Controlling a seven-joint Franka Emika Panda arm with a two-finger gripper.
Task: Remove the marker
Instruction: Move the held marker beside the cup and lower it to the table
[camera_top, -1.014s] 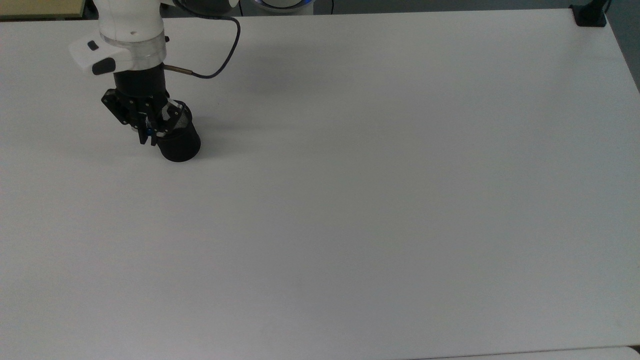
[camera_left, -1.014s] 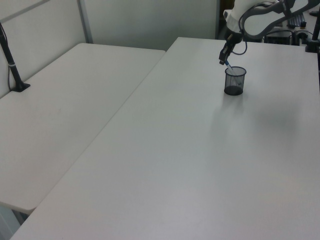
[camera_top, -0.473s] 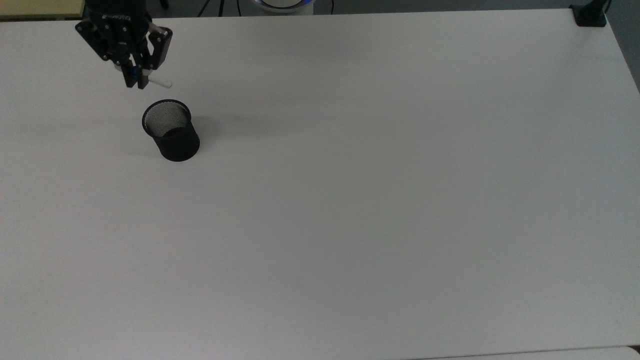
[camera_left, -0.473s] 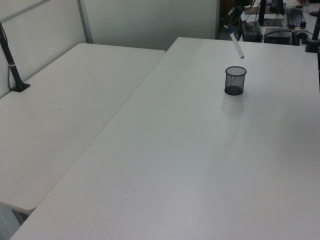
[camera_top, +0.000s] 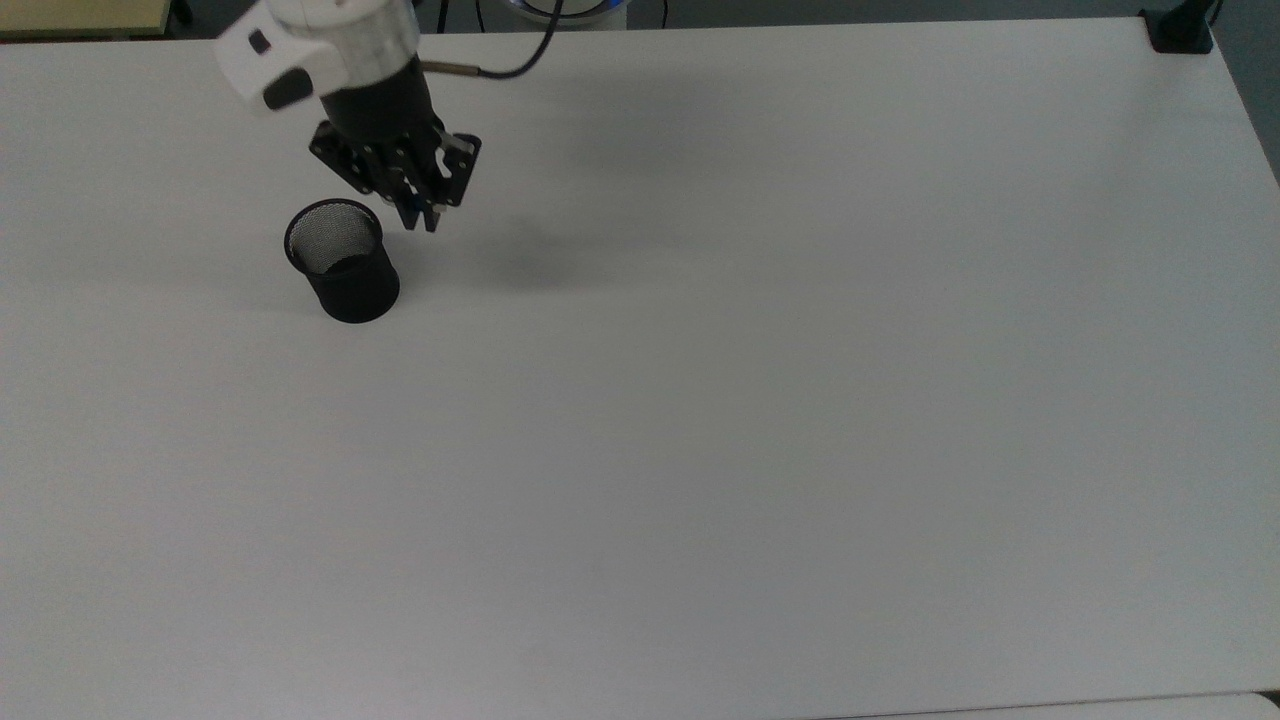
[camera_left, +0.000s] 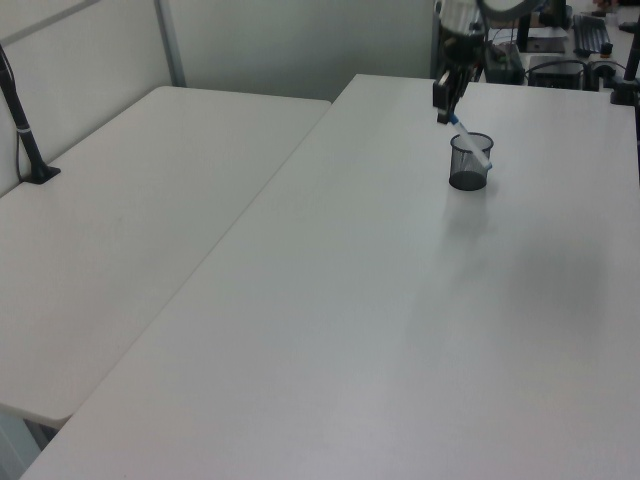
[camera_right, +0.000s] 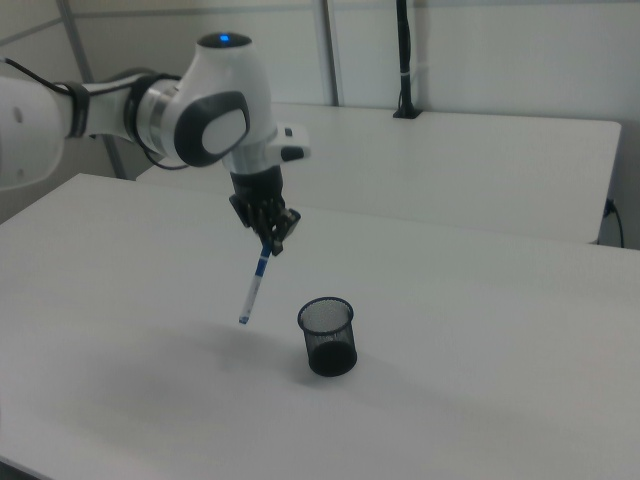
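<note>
End effector (camera_right: 275, 243) gripping marker (camera_right: 254, 283), full barrel visible from right view.

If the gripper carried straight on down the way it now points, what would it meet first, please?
Probably the bare white table: the gripper holds the marker tip-down, beside the mesh cup, not over it.

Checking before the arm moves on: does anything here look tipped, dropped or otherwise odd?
Nothing stands out. The mesh cup stands upright on the table, and the marker hangs tilted from the gripper, in the air beside the cup.
</note>
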